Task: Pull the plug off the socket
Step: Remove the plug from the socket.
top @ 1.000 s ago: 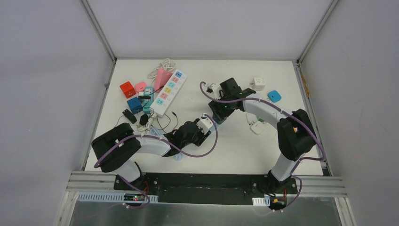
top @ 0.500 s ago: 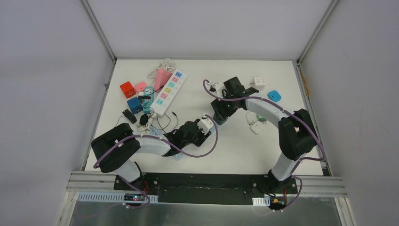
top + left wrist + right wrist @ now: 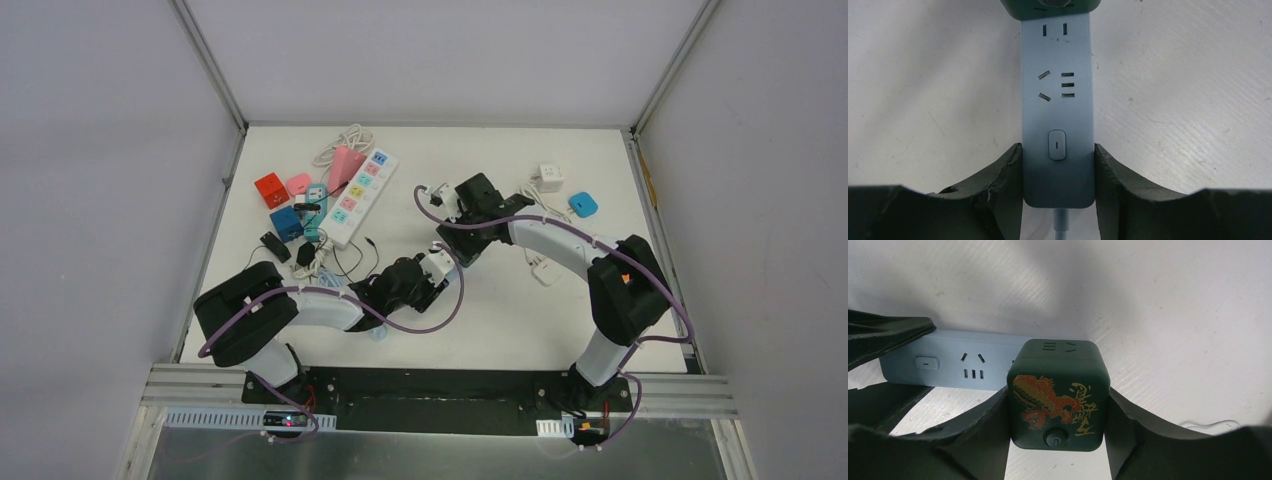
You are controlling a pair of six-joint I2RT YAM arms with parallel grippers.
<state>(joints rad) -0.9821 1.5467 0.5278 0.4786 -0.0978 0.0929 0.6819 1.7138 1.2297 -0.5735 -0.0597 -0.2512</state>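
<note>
The socket is a light blue power strip (image 3: 1058, 100) lying flat on the table. My left gripper (image 3: 1058, 152) is shut on its cable end, one finger pressed against each long side. The plug is a dark green cube (image 3: 1058, 395) with a red and gold dragon and a round button. My right gripper (image 3: 1058, 397) is shut on it from both sides. The cube (image 3: 1050, 6) covers the far end of the strip (image 3: 958, 365); its pins are hidden. From above, the two grippers (image 3: 425, 275) (image 3: 450, 248) meet at mid-table.
A long strip with coloured sockets (image 3: 358, 198), red (image 3: 270, 188) and blue (image 3: 286, 222) cubes, a pink piece (image 3: 347, 165) and loose cables crowd the back left. White adapters (image 3: 550, 177) (image 3: 545, 270) and a light blue one (image 3: 583, 204) lie to the right.
The right arm's wrist has swung left and its gripper has shifted a little left with the cube. The left arm and the strip have stayed still.
</note>
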